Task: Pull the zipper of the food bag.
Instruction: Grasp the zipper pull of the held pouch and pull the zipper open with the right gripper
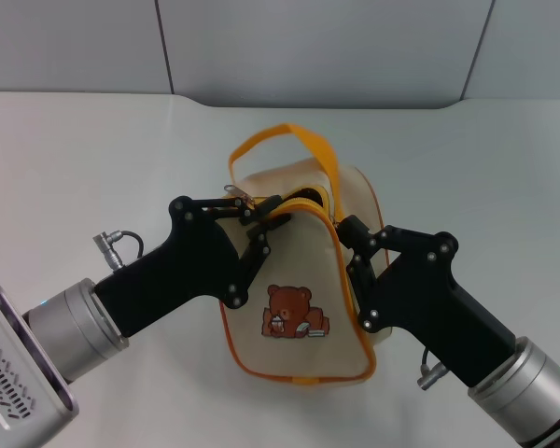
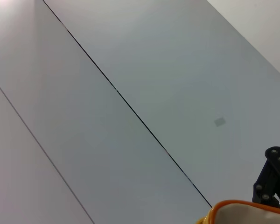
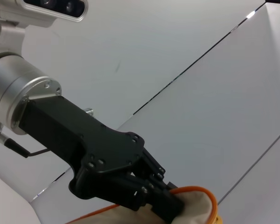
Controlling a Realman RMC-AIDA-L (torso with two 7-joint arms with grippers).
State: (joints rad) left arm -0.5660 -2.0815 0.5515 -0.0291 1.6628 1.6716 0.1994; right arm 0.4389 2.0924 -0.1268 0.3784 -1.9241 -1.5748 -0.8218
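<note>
The beige food bag [image 1: 299, 271] with a brown bear print [image 1: 294, 313] stands in the middle of the table in the head view, its orange-yellow strap loop [image 1: 289, 135] lying behind. The zipper [image 1: 310, 207] curves along the top of the front panel, with a dark gap open behind it. A silver pull tab [image 1: 236, 196] shows at the bag's upper left corner. My left gripper [image 1: 261, 215] is shut on the zipper there; it also shows in the right wrist view [image 3: 170, 205]. My right gripper [image 1: 353, 245] is shut on the bag's right side.
The bag stands on a white table [image 1: 75, 159] with grey wall panels [image 1: 308, 47] behind. The left wrist view shows mostly wall, with the bag's piped edge [image 2: 245, 214] and part of the right gripper [image 2: 273, 179] in one corner.
</note>
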